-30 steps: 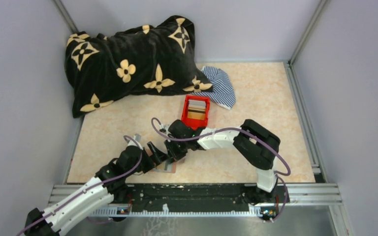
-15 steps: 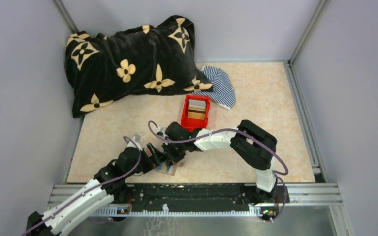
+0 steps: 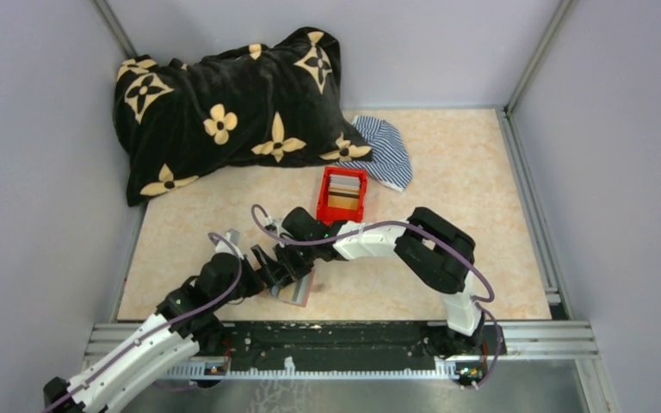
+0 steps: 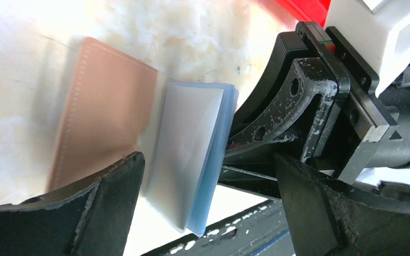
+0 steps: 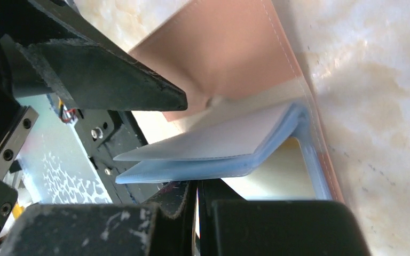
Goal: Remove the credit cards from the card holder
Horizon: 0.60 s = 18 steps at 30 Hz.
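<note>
The reddish-brown leather card holder [image 4: 107, 122] lies opened flat on the marbled table [image 3: 465, 189], close to the near edge and a little left of centre. A fan of light blue plastic leaves [image 4: 189, 154] rises from its fold. Whether these are cards or sleeves cannot be told.

The left gripper [image 4: 209, 165] has its jaws spread wide and straddles the holder without clasping anything. The right gripper [image 5: 197, 186] comes in from the right with its jaws pressed together, the tips just under the lowest leaf. Whether it pinches a leaf cannot be told.

An aluminium rail [image 3: 353, 331] runs along the near edge just in front of the holder, and bare tabletop stretches to the right.

Just beyond the arms, an open-top red box [image 3: 323, 198] holds flat tan and grey pieces. Farther off lie a striped cloth [image 3: 387, 151] and a black flower-patterned pillow [image 3: 232, 103].
</note>
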Tool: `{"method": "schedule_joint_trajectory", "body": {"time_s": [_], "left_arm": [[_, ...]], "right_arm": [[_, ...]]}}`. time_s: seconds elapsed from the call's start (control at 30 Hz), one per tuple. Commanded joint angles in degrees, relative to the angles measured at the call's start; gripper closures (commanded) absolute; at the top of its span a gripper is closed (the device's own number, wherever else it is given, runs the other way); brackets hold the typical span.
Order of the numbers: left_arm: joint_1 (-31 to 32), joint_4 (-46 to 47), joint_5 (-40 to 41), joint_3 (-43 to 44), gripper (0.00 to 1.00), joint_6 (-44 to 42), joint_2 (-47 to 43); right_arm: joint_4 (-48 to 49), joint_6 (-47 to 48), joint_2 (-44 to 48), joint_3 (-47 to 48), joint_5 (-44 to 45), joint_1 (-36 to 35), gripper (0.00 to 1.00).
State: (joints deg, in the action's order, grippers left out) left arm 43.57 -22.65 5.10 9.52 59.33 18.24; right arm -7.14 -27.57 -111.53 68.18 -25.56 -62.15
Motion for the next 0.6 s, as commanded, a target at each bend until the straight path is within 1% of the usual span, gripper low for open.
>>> {"method": "schedule_joint_trajectory", "body": {"time_s": [0.0, 0.1, 0.23, 0.33, 0.4, 0.5, 0.57], "left_arm": [[0.37, 3.59, -0.09, 10.71, 0.01, -3.05, 3.23], [0.37, 1.82, 0.79, 14.39, 0.01, -4.11, 3.94], [0.37, -1.79, 5.85, 19.59, 0.01, -7.24, 4.56], [0.37, -3.42, 8.60, 23.78, 0.01, -10.28, 7.38], [0.37, -3.28, 7.73, 25.38, 0.01, -10.64, 10.06], [0.37, -1.05, 5.59, 24.20, 0.01, -10.52, 13.40], [0.37, 1.05, 5.01, 21.74, 0.01, -10.08, 14.58]], "right_arm": [[9.47, -1.15, -2.34, 4.23, -3.73, -1.24, 1.00], [10.17, -1.34, -3.93, 4.99, -3.46, -0.88, 1.00], [11.21, -1.70, -6.03, 5.85, -3.42, -0.28, 1.00], [11.18, -1.86, -7.76, 6.14, -3.11, -0.04, 1.00], [10.93, -2.02, -8.70, 6.05, -3.03, 0.15, 1.00], [12.23, -3.17, -8.92, 4.35, -3.05, 1.06, 1.00], [14.00, -4.07, -7.72, 2.63, -3.51, 1.85, 1.00]]}}
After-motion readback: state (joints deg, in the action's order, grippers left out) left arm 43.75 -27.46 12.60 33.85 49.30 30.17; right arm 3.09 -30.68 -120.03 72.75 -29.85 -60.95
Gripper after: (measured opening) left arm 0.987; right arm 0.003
